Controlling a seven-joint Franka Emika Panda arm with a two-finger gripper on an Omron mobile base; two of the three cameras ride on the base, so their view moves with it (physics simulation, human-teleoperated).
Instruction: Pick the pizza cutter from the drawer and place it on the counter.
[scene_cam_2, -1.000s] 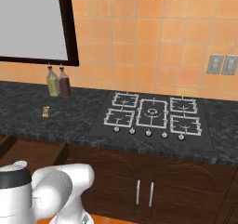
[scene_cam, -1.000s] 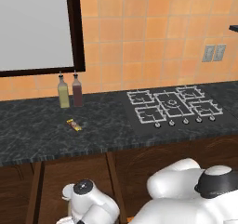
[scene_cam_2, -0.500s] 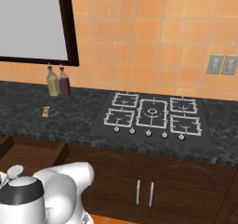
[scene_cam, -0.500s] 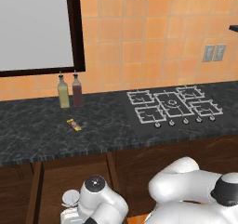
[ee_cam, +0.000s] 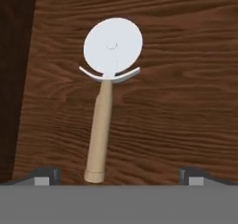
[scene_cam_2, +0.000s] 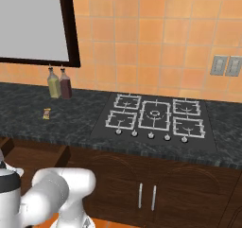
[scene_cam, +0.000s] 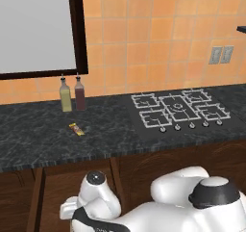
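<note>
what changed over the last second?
The arm swung lower and further left, down toward the drawer. The hand hangs open over the pizza cutter, nothing gripped. Bottles, wrapped bar and stove stayed put.

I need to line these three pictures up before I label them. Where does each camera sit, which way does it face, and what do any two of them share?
Left base view: behind the arm on its left, facing forward and down at the counter and stove; white arm at lower right.
Right base view: behind on its right, same direction; arm at lower left.
Hand view: on the hand, looking along the tool at the pizza cutter lying in the drawer.
Both base views share the stove, two bottles and the wrapped bar.
</note>
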